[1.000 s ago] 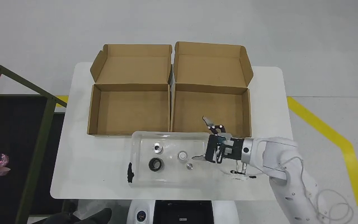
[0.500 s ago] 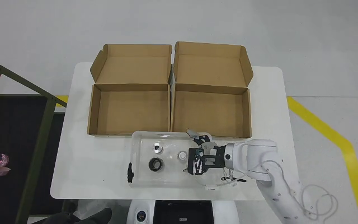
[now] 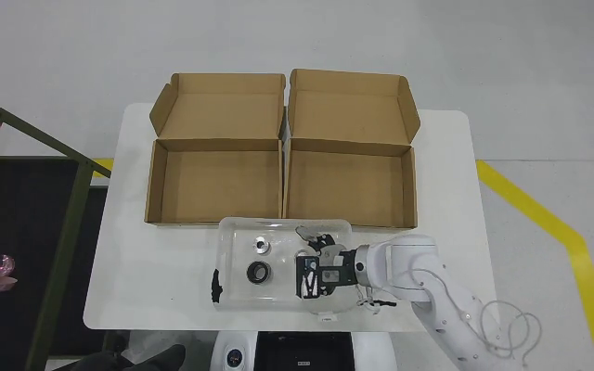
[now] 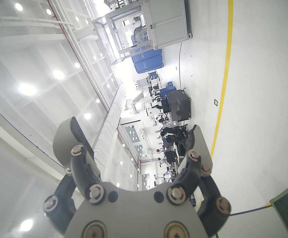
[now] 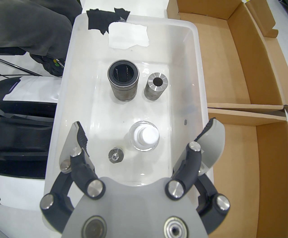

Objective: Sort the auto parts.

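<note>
A clear plastic bin (image 3: 232,232) (image 5: 195,67) stands at the table's front edge and holds the parts. In it are a large black-ended bearing (image 5: 122,80) (image 3: 258,273), a steel cylinder with a bore (image 5: 156,85) (image 3: 261,246), a white-capped clear piece (image 5: 145,137) and a small metal piece (image 5: 115,155). My right gripper (image 5: 145,131) (image 3: 307,262) hangs open over the bin's middle, its fingers on either side of the white-capped piece and the small metal piece, above them. My left gripper (image 4: 135,127) is open, holds nothing and points up into the room.
Two open cardboard boxes sit side by side behind the bin, the left box (image 3: 215,181) (image 5: 225,56) and the right box (image 3: 348,185) (image 5: 258,157). Black tape (image 3: 215,286) (image 5: 105,18) marks the bin's left rim. Bare white table (image 3: 130,260) lies to the left.
My right gripper has moved left along the bin, from its right end to above the parts near the middle. The parts have not shifted.
</note>
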Robot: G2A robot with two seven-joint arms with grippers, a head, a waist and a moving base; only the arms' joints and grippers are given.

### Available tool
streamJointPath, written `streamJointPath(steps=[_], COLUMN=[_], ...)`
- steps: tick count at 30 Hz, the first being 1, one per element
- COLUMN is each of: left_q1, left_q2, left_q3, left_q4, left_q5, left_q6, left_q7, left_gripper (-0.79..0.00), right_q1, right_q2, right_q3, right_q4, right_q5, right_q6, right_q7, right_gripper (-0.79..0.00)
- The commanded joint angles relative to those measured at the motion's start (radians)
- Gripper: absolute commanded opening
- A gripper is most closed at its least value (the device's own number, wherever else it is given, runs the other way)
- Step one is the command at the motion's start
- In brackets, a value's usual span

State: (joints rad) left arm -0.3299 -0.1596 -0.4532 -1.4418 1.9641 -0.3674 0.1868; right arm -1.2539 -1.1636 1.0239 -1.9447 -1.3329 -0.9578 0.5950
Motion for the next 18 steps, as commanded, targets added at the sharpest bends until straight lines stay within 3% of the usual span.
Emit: streamJointPath(steps=[1, 4, 6, 8, 13, 18], left_q1=[0.000, 0.000, 0.000, 0.000, 0.000, 0.000], left_q2=[0.000, 0.000, 0.000, 0.000, 0.000, 0.000], left_q3=[0.000, 0.000, 0.000, 0.000, 0.000, 0.000], left_q4=[0.000, 0.000, 0.000, 0.000, 0.000, 0.000], left_q5=[0.000, 0.000, 0.000, 0.000, 0.000, 0.000], left_q6=[0.000, 0.000, 0.000, 0.000, 0.000, 0.000], left_q7=[0.000, 0.000, 0.000, 0.000, 0.000, 0.000], left_gripper=[0.000, 0.000, 0.000, 0.000, 0.000, 0.000], right_q1=[0.006, 0.018, 0.026, 0.033, 0.048, 0.061], right_q2=[0.000, 0.001, 0.001, 0.002, 0.002, 0.003], right_q3=[-0.004, -0.015, -0.022, -0.027, -0.040, -0.051], right_q4=[0.009, 0.022, 0.029, 0.036, 0.058, 0.080], right_q5=[0.002, -0.005, -0.010, -0.017, -0.019, -0.014], right_q6=[0.007, 0.016, 0.023, 0.032, 0.048, 0.055], right_q7=[0.001, 0.010, 0.017, 0.025, 0.029, 0.029], right_gripper=[0.000, -0.043, -0.163, -0.191, -0.369, -0.493])
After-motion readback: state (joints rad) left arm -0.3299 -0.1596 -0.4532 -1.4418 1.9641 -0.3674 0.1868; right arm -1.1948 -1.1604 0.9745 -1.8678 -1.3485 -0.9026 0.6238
